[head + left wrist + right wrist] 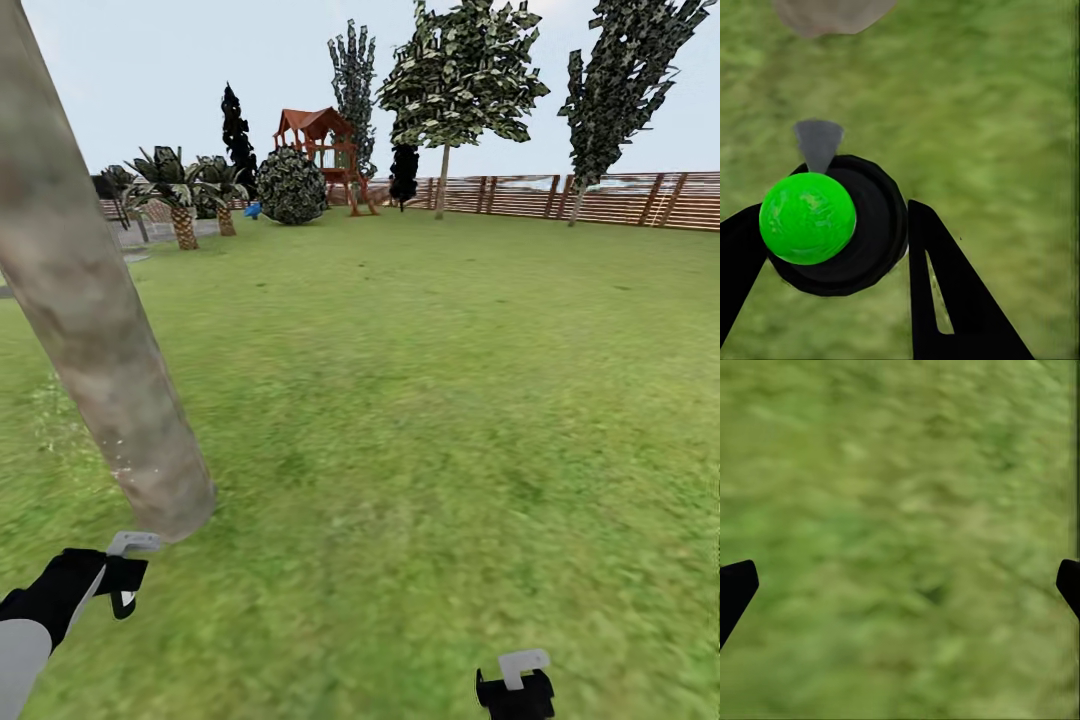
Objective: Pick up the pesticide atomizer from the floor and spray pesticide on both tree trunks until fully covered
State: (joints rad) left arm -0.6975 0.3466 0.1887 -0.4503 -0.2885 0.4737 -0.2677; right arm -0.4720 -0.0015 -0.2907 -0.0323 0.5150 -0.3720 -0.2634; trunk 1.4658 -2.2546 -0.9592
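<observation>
Left pincer (pixel 832 262) pinching unlabelled atomizer (pixel 808 217) beside tree trunk (pixel 90 310); right pincer (pixel 900 585) spread

Far across the lawn I see a red-brown wooden play tower (pixel 325 150) with a peaked roof, a round dark-green bush (pixel 291 186) just in front of it and a small blue object (pixel 253 210) beside that bush. To their left stand short fan-leaved palms (pixel 178 185) near a grey paved patch (pixel 165 232). Slim dark cypress-like trees (pixel 236 135) rise behind them under a pale sky (pixel 150 60).

No readable text, label, brand, number or sign appears on anything in these views.
</observation>
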